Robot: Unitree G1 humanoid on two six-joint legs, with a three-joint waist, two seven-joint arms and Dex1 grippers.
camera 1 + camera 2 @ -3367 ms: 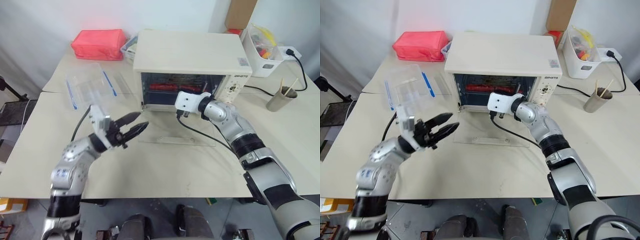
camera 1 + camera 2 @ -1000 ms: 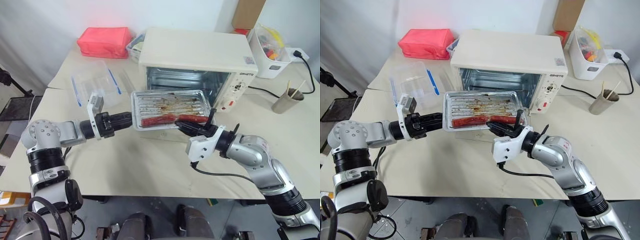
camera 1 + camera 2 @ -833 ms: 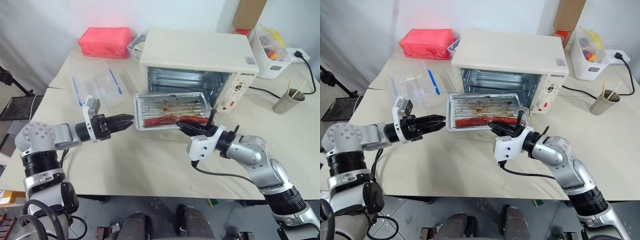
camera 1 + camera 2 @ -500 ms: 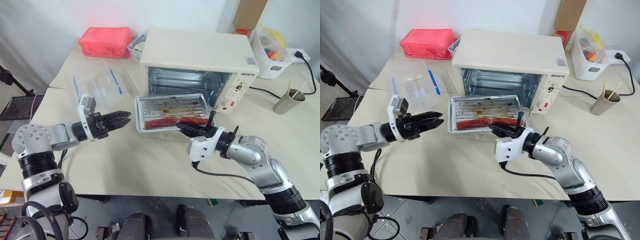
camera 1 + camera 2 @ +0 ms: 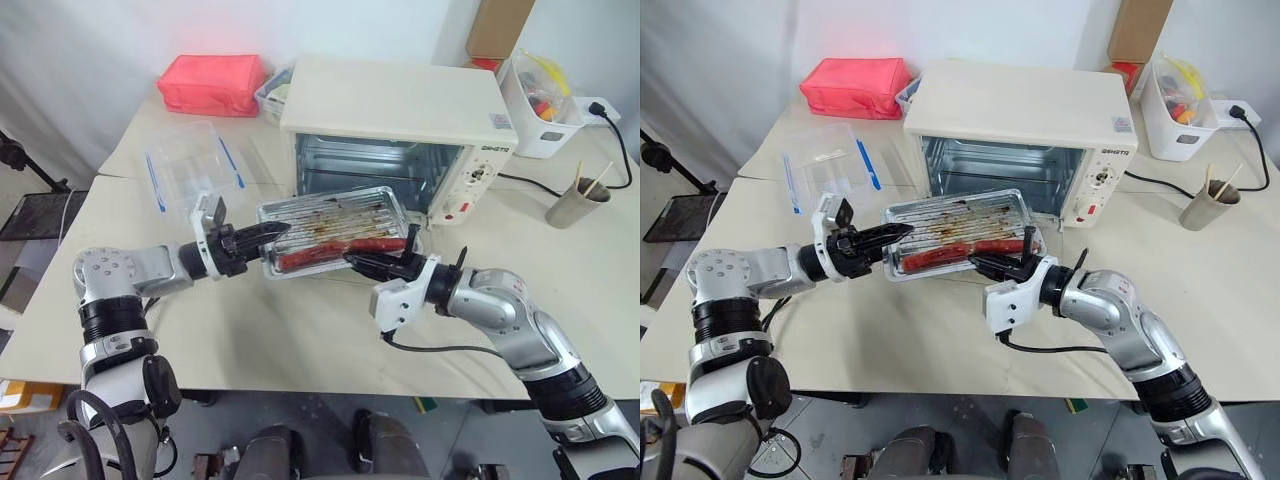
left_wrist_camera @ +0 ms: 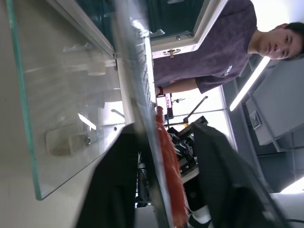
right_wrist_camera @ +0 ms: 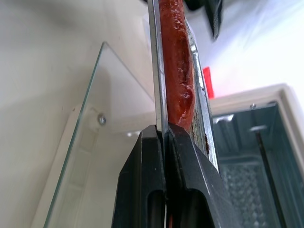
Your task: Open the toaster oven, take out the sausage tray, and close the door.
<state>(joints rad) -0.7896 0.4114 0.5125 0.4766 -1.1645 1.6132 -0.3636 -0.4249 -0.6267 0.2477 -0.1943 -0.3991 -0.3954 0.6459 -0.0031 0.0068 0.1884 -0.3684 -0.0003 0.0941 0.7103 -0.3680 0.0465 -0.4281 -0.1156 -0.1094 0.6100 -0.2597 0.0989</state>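
The cream-white toaster oven (image 5: 400, 100) stands open, its glass door (image 7: 85, 156) lying flat on the table before it. Above that door hangs the shiny sausage tray (image 5: 330, 215), tilted, with red sausages (image 5: 335, 250) along its near side. My right gripper (image 5: 365, 262) is shut on the tray's near rim. At the tray's left end, my left gripper (image 5: 272, 232) is open, one finger above the rim and one below. In the left wrist view the rim runs between the two fingers (image 6: 118, 180).
A pink-red soft box (image 5: 210, 85) and a clear container with blue clips (image 5: 190, 170) lie at the back left. A white bin (image 5: 540, 100), a cup with sticks (image 5: 575, 200) and a black cable (image 5: 520, 180) are on the right. A person (image 6: 209, 47) stands near the table.
My left gripper drew back from the tray, then came right again, and its fingers have narrowed around the left rim. The tray has tilted and shifted slightly left. The right gripper kept its grip.
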